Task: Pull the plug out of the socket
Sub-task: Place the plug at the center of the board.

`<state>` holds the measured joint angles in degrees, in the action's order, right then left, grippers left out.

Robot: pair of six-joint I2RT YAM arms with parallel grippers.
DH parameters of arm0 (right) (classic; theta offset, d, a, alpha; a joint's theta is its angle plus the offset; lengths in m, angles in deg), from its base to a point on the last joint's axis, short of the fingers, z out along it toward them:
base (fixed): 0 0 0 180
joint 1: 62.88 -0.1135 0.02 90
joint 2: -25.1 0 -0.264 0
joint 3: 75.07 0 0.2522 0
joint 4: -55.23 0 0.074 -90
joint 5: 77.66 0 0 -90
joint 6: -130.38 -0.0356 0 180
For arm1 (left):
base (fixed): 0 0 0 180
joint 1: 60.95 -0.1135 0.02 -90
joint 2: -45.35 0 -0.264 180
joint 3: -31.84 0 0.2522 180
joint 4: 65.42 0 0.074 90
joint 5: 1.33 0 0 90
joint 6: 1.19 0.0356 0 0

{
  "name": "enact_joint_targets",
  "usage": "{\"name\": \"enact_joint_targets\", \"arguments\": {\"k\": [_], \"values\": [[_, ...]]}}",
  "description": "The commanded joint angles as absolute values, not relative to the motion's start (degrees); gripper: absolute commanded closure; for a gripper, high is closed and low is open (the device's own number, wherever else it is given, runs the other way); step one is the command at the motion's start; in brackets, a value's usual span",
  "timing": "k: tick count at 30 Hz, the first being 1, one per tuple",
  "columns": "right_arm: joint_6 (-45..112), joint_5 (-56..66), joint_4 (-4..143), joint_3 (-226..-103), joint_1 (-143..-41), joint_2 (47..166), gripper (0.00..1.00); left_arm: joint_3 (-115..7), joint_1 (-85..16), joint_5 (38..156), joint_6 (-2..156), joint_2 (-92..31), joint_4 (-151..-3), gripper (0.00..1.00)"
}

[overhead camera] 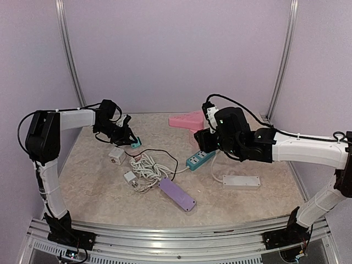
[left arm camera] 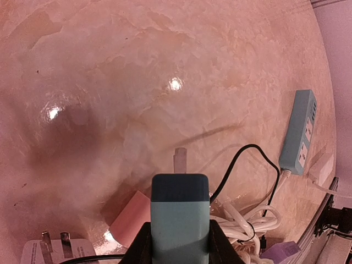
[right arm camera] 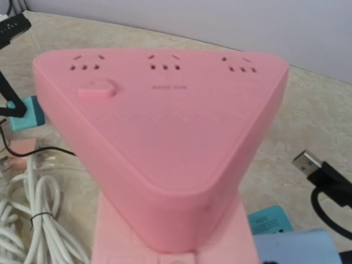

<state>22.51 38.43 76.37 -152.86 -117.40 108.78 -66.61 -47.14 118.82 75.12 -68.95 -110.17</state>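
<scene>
- The left gripper (left arm camera: 180,246) is clamping the teal plug (left arm camera: 180,212), whose bare prong is pointing outward.
- The plug is sitting well left of the pink triangular socket (right arm camera: 159,137), apart from it.
- The right gripper (overhead camera: 203,137) is right at that socket; its grip cannot be told.

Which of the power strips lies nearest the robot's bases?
The purple strip; the white strip, teal strip and pink triangular one all lie farther back.
</scene>
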Motion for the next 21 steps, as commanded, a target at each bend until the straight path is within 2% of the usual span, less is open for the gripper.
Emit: {"name": "enact_joint_targets", "arguments": {"k": [1,8,11,21], "values": [[23.1,39.1,69.2,-153.3,-117.3,105.9,1.0,-67.9,-47.5,119.4,75.1,-70.3,-111.1,0.74],[23.2,38.1,67.4,-152.8,-117.3,105.9,1.0,-67.7,-47.7,118.6,74.8,-70.1,-110.9,0.57],[23.3,38.2,67.8,-152.7,-117.3,105.6,1.0,-67.7,-47.9,118.6,74.7,-70.1,-111.0,0.52],[24.7,37.1,66.1,-151.2,-117.3,104.3,1.0,-66.7,-48.4,116.7,74.8,-66.8,-109.8,0.26]]}}
